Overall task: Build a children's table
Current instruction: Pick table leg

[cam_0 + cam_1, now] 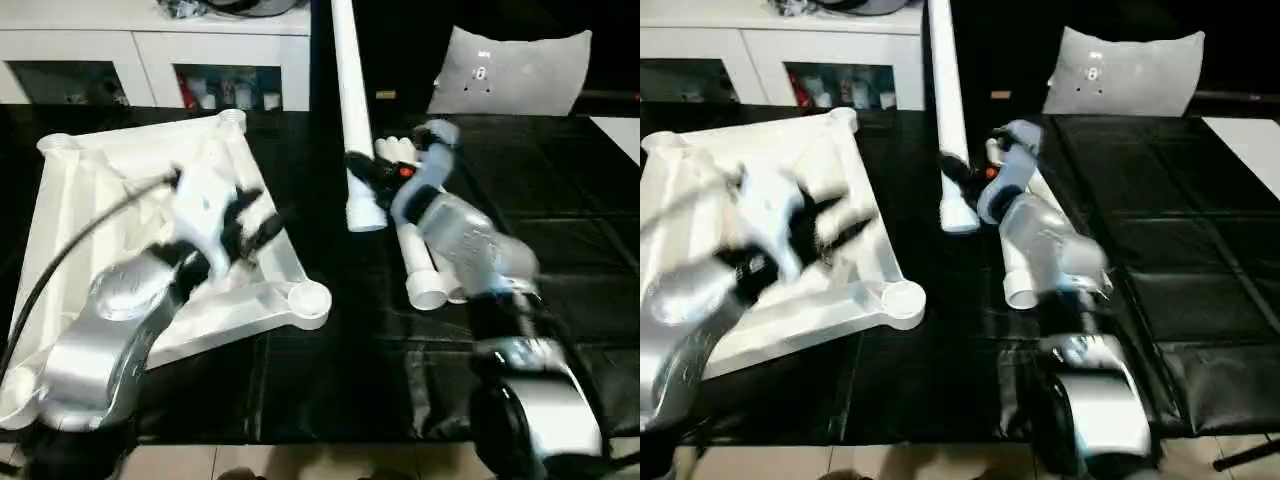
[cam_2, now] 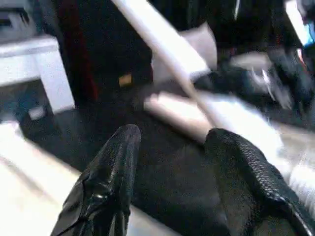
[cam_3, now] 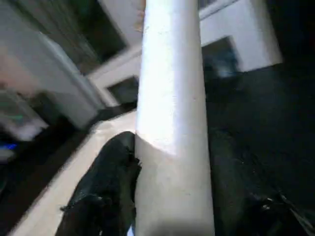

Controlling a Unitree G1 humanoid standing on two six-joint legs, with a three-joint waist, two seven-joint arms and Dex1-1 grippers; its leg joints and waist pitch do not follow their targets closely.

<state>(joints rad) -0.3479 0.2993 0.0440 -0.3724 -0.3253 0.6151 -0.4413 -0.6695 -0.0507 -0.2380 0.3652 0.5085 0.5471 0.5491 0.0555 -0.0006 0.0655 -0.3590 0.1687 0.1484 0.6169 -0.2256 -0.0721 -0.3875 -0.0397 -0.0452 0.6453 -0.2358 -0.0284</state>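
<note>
The right end effector is clamped on a white leg, one black finger pressed to each side of the tube near its wide end. That leg slants up and away, its wide end low over the black desk. From the clamp, the spare legs lie at about 5 o'clock, close by. The tabletop lies at 9 o'clock, ribbed underside up, with its near corner socket at about 7 o'clock.

The left end effector hovers over the tabletop's right rim, fingers half spread and holding nothing.

The step in hand seems to be carrying the leg to a socket. It would go best with the leg brought plumb, its wide end centred over the socket before lowering, while the left end effector steadies the rim.
</note>
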